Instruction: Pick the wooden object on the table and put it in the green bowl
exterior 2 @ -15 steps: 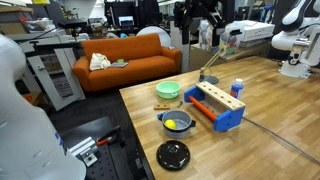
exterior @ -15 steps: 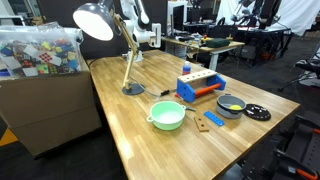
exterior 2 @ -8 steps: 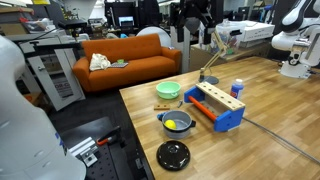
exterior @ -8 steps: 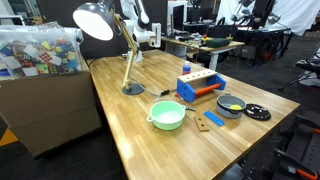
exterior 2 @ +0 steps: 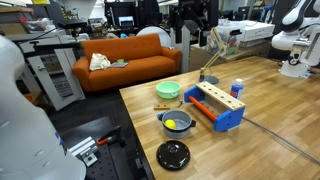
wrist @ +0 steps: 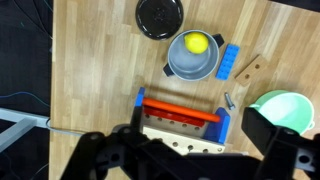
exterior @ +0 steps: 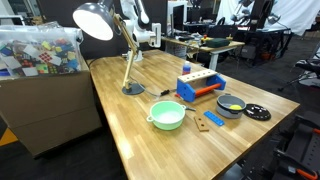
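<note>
The wooden object (wrist: 248, 66) is a small tan block lying flat on the table beside the blue strip (wrist: 231, 60); it also shows in an exterior view (exterior: 216, 120). The green bowl (wrist: 286, 108) stands empty at the right edge of the wrist view and shows in both exterior views (exterior: 167, 115) (exterior 2: 168, 90). My gripper (wrist: 190, 160) hangs high above the table, over the toy box, with its dark fingers wide apart and nothing between them. It shows high up in an exterior view (exterior 2: 192, 28).
A blue-and-orange toy box (wrist: 180, 120) stands below the gripper, with a small screw (wrist: 228, 101) next to it. A grey bowl with yellow contents (wrist: 193, 55) and a black disc (wrist: 160, 15) lie beyond. A desk lamp (exterior: 100, 22) stands at the table's back.
In an exterior view the gripper has shifted slightly sideways high above the table. Nothing on the table has moved.
</note>
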You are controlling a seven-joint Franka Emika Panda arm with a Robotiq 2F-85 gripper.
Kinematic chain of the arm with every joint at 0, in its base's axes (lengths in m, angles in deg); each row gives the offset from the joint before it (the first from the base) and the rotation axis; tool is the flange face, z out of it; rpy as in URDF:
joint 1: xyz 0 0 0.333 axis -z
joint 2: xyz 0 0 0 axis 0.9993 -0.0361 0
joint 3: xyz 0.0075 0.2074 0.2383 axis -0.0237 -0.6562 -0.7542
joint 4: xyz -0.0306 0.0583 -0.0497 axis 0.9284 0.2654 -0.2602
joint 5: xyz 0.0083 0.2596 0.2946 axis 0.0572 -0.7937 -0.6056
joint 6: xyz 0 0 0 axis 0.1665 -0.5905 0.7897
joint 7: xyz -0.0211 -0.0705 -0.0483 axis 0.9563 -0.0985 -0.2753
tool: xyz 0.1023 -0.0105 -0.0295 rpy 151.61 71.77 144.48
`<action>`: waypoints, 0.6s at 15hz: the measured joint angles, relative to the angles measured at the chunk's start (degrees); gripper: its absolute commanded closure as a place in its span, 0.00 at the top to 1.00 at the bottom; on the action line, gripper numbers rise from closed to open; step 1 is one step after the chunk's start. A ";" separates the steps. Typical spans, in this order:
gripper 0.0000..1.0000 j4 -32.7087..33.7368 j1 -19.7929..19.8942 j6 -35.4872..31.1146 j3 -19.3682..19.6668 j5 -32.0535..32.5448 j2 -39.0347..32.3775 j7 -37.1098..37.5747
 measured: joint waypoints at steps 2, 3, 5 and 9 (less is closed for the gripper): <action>1.00 0.24 -1.62 -0.01 -0.77 -3.08 -1.03 -0.40; 1.00 0.55 -2.67 -0.03 -1.23 -4.57 -1.58 -1.04; 1.00 1.70 -4.71 -0.03 -2.22 -7.09 -2.59 -2.45; 1.00 2.99 -5.81 -0.23 -3.70 -7.49 -3.85 -2.97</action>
